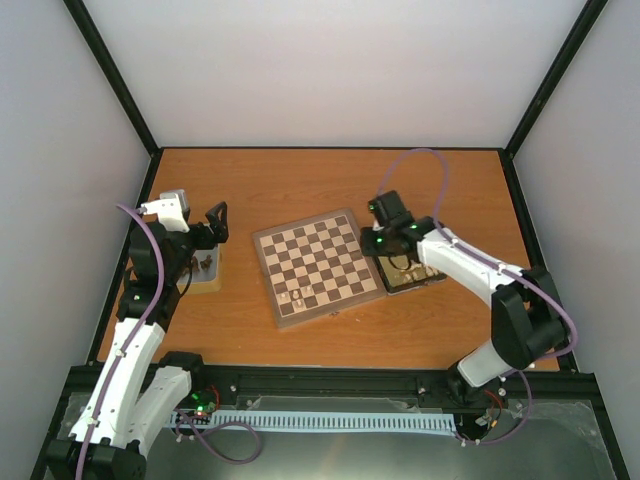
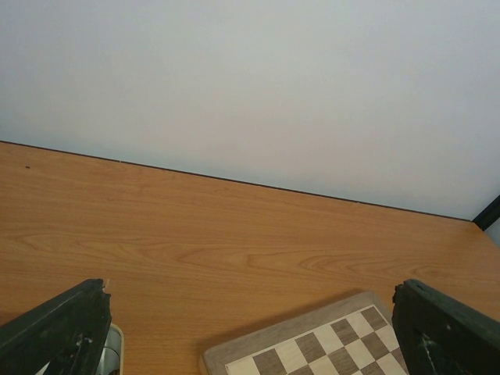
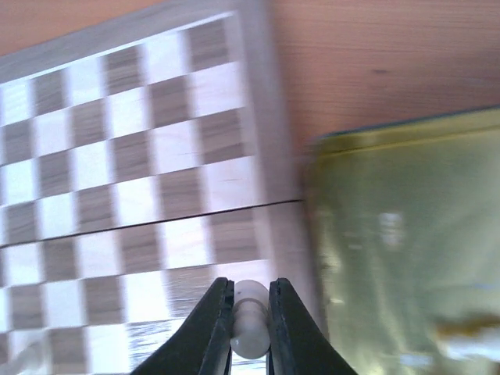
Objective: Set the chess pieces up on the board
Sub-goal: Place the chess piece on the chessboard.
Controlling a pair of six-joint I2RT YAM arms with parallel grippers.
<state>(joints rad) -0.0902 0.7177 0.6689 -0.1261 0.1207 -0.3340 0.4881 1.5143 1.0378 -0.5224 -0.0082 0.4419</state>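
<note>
The checkered board (image 1: 318, 265) lies mid-table; a few cream chessmen (image 1: 297, 295) stand near its front edge. My right gripper (image 3: 251, 316) is shut on a cream-white chess piece (image 3: 250, 328) and holds it above the board's right edge (image 3: 258, 117), next to the gold tin (image 3: 406, 250). In the top view the right gripper (image 1: 385, 235) hangs between the board and the tin (image 1: 408, 274). My left gripper (image 1: 215, 222) is open and empty, left of the board, with its fingers (image 2: 55, 332) wide apart above the table.
A cream-rimmed tray (image 1: 207, 268) with dark brown chessmen sits under the left arm. The gold tin holds more pieces, blurred in the right wrist view. Grey walls stand close around the table.
</note>
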